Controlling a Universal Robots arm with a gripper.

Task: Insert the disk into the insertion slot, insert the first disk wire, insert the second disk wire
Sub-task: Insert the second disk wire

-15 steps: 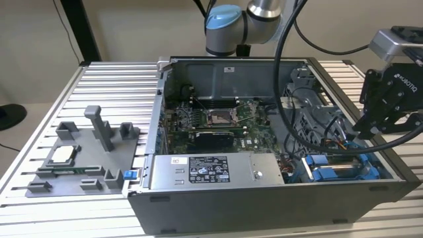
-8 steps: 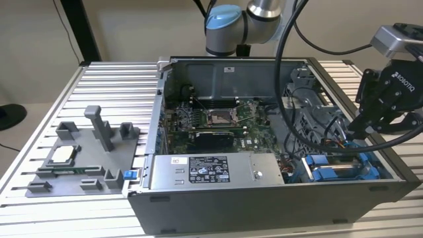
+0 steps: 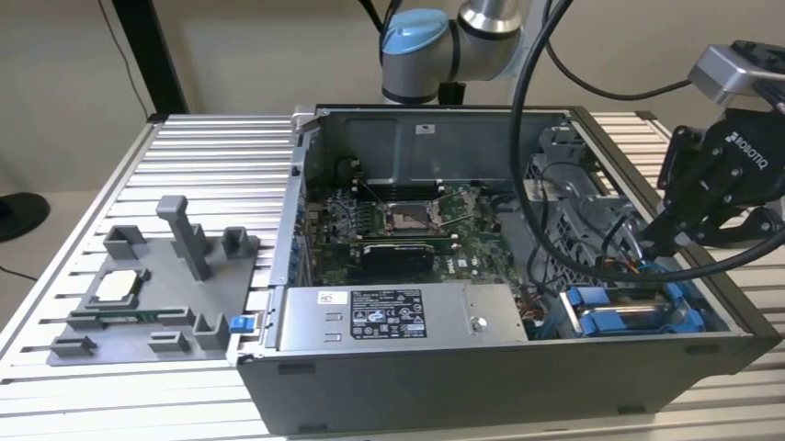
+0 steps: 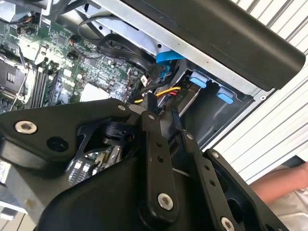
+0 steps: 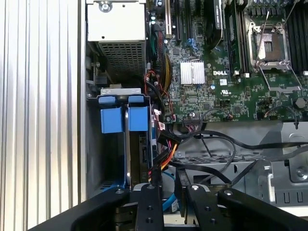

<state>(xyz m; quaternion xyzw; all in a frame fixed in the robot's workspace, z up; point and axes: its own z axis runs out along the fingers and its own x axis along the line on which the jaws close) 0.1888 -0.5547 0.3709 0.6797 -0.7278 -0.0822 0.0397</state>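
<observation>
An open computer case (image 3: 491, 377) stands on the ridged table. The disk (image 3: 631, 322), in its bright blue carrier, sits down in the drive bay at the case's front corner on the exterior view's right; its blue tabs (image 5: 138, 119) (image 4: 198, 79) show in both wrist views. My gripper (image 3: 660, 246) hangs just over that bay, inside the case. A disk wire (image 5: 163, 159) (image 4: 166, 91) of yellow, red and black strands runs up to the fingertips. The fingers (image 4: 153, 130) (image 5: 147, 199) stand close together and look shut on its black end piece.
A grey power-supply box (image 3: 392, 317) fills the case's front. The motherboard (image 3: 405, 225) lies behind it. Black cables (image 5: 226, 144) loop beside the bay. A grey fixture (image 3: 147, 294) rests on the table at the exterior view's left. A person's arm (image 4: 284, 192) is beyond the case.
</observation>
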